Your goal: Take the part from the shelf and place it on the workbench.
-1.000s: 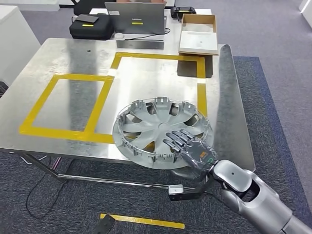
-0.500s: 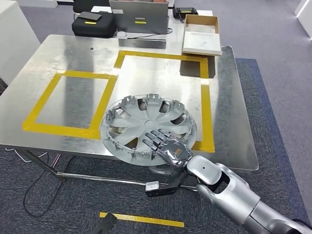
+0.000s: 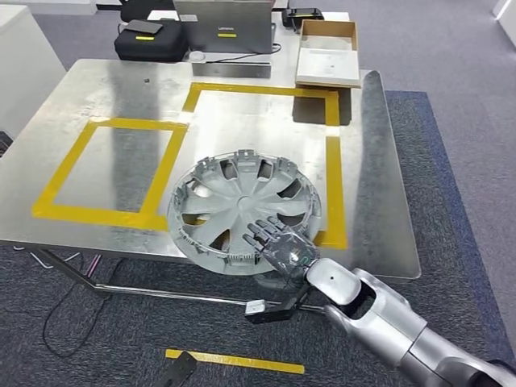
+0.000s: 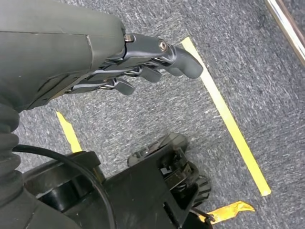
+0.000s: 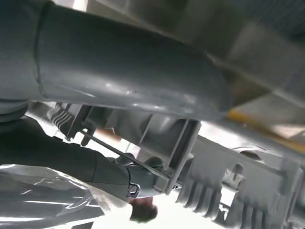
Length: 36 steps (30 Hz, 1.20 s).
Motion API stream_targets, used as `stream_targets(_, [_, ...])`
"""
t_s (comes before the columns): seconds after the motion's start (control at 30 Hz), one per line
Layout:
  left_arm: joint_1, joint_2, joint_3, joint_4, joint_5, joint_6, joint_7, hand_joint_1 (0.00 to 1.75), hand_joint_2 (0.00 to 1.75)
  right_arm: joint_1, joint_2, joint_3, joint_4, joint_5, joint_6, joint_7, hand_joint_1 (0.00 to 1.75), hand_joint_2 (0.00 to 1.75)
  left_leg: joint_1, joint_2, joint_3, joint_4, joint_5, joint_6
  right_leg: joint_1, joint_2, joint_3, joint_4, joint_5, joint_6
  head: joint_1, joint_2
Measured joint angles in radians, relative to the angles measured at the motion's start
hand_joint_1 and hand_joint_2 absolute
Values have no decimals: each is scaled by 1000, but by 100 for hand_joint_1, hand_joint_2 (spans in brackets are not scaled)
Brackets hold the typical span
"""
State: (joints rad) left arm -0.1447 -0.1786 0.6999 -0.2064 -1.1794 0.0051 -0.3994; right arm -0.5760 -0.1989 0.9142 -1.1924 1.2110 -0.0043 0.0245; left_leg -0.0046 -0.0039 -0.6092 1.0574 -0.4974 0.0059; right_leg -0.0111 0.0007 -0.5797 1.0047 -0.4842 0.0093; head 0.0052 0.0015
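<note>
The part is a silver hubcap (image 3: 243, 210) lying inner side up on the steel workbench (image 3: 122, 105), near its front edge, inside the right yellow-taped square. My right hand (image 3: 283, 248) grips the hubcap's near rim, fingers spread on top. In the right wrist view the thick thumb (image 5: 126, 71) sits under the ribbed rim (image 5: 223, 191). My left hand (image 4: 144, 67) hangs over the grey carpet, fingers loosely apart and holding nothing.
At the workbench's far edge are a laptop (image 3: 225, 28), a black case (image 3: 149, 40) and a shallow cardboard box (image 3: 328, 55). A second taped square (image 3: 110, 169) lies left of the hubcap. A white cabinet (image 3: 24, 64) stands at the left.
My right hand has carried the hubcap leftward and slightly farther onto the workbench, off the right tape line. The view itself has shifted a little.
</note>
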Motion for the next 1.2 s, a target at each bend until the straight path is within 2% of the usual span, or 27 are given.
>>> stream_targets(0.03, [0,0,0,0,0,0,0,0,175,-9,0,2,3,-20,20,-16,0,0,2,0,-21,50,-29,-5,-1,-1,1,-1,1,-5,-1,0])
stream_targets(0.1, [1,1,0,0,2,0,0,0,175,-25,0,6,10,-44,40,-34,0,0,5,0,-80,185,-90,-12,0,-1,1,-1,0,-9,-2,0])
stream_targets(0.13, [2,1,0,0,3,0,0,0,175,-31,0,8,13,-56,48,-41,0,0,6,0,-102,235,-104,-13,0,-1,1,0,0,-9,-2,0])
stream_targets(0.17, [3,1,0,0,4,0,0,0,175,-37,0,10,16,-73,63,-50,0,0,7,1,-109,248,-97,-13,0,0,2,0,0,-9,-2,0])
stream_targets(0.2, [4,1,0,0,5,0,0,0,175,-43,-1,13,18,-98,85,-61,0,0,8,1,-98,222,-72,-12,0,0,3,0,-1,-9,-2,0])
stream_targets(0.27, [4,1,0,0,6,0,0,0,175,-63,-4,20,22,-167,142,-82,0,0,9,1,-42,92,1,-7,0,2,5,1,-2,-7,-2,0])
stream_targets(0.3, [3,1,-1,0,8,1,0,0,175,-78,-6,26,23,-203,166,-90,0,0,9,0,-15,29,24,-5,2,3,4,3,-3,-5,-1,0])
stream_targets(0.33, [3,1,-1,0,9,1,0,0,175,-93,-10,31,23,-238,186,-97,0,0,8,0,1,-11,35,-3,3,4,0,4,-3,-1,-1,0])
stream_targets(0.37, [3,2,-1,0,10,2,0,0,175,-107,-14,37,24,-269,202,-104,0,0,7,-1,6,-28,33,-1,5,4,-3,4,-2,3,0,0])
stream_targets(0.47, [6,2,-1,0,15,2,0,0,175,-139,-27,53,24,-334,217,-115,0,0,7,-1,5,-38,37,12,4,4,-14,10,-9,17,1,0])
stream_targets(0.53, [4,2,-2,0,18,3,0,0,175,-152,-34,62,23,-338,187,-103,0,0,10,0,6,-44,41,24,2,4,-48,78,-51,25,4,0])
stream_targets(0.6, [5,2,-2,0,21,4,0,0,175,-151,-39,68,20,-317,123,-83,0,0,10,1,6,-44,42,29,2,3,-111,213,-111,29,6,0])
stream_targets(0.63, [6,2,-2,0,23,6,0,0,175,-141,-41,69,15,-296,75,-69,0,0,9,1,6,-44,41,30,2,3,-139,269,-127,31,5,0])
stream_targets(0.67, [8,2,-2,0,25,8,-1,0,175,-126,-43,66,6,-269,21,-52,0,0,9,1,7,-44,41,31,2,3,-152,295,-126,32,5,0])
stream_targets(0.7, [9,2,-2,0,28,10,-2,0,175,-109,-45,61,-7,-239,-32,-34,0,0,9,0,7,-44,40,31,2,3,-147,281,-107,32,6,0])
stream_targets(0.73, [10,2,-2,0,31,11,-3,0,175,-91,-48,52,-24,-209,-82,-18,0,0,9,-2,9,-43,40,30,1,2,-124,229,-72,30,6,0])
stream_targets(0.77, [12,1,-1,0,33,12,-4,0,175,-72,-51,40,-44,-180,-127,-4,0,0,9,-3,9,-42,38,28,1,1,-90,154,-37,28,6,0])
stream_targets(0.8, [13,1,-1,0,37,13,-5,0,175,-52,-54,24,-67,-152,-173,8,0,0,7,-4,9,-39,36,25,2,0,-55,84,-14,26,6,0])
stream_targets(0.83, [14,2,-1,0,42,14,-7,0,175,-26,-57,3,-95,-123,-221,18,0,0,5,-4,8,-38,35,21,3,-1,-29,35,-1,23,5,0])
stream_targets(0.87, [17,2,-1,0,46,14,-9,0,175,5,-60,-22,-127,-94,-269,26,0,0,4,-5,7,-37,34,17,5,-1,-14,10,1,21,4,0])
stream_targets(0.93, [23,3,-1,0,55,15,-14,0,175,71,-66,-74,-188,-54,-342,33,0,0,4,-5,7,-37,34,9,6,0,-9,5,0,14,3,0])
stream_targets(1.0, [29,4,0,0,64,22,-21,0,175,137,-71,-135,-255,-28,-409,35,0,0,5,-4,1,-16,14,-2,3,-1,-5,1,2,3,2,0])
stream_targets(1.03, [31,4,1,0,69,26,-24,0,131,174,-71,-169,-293,-15,-448,35,0,0,6,-3,-13,20,-11,-7,1,-3,-3,-1,3,-2,1,0])
stream_targets(1.1, [36,5,4,0,82,33,-34,0,44,252,-72,-242,-370,8,-521,34,0,0,8,-1,-67,150,-79,-16,1,-7,-1,-1,1,-8,-1,0])
stream_targets(1.13, [39,5,6,0,87,36,-38,0,0,291,-72,-274,-404,16,-546,34,0,0,9,-1,-93,212,-104,-17,1,-8,-1,-1,0,-9,-1,0])
stream_targets(1.17, [43,6,8,0,93,40,-40,0,0,328,-71,-305,-436,21,-565,32,0,0,9,-1,-108,250,-113,-18,1,-9,0,-1,0,-10,-1,0])
stream_targets(1.2, [46,6,11,0,97,45,-41,0,0,364,-71,-335,-467,25,-582,30,0,0,9,-1,-105,248,-101,-16,1,-8,1,-1,-1,-10,-1,0])
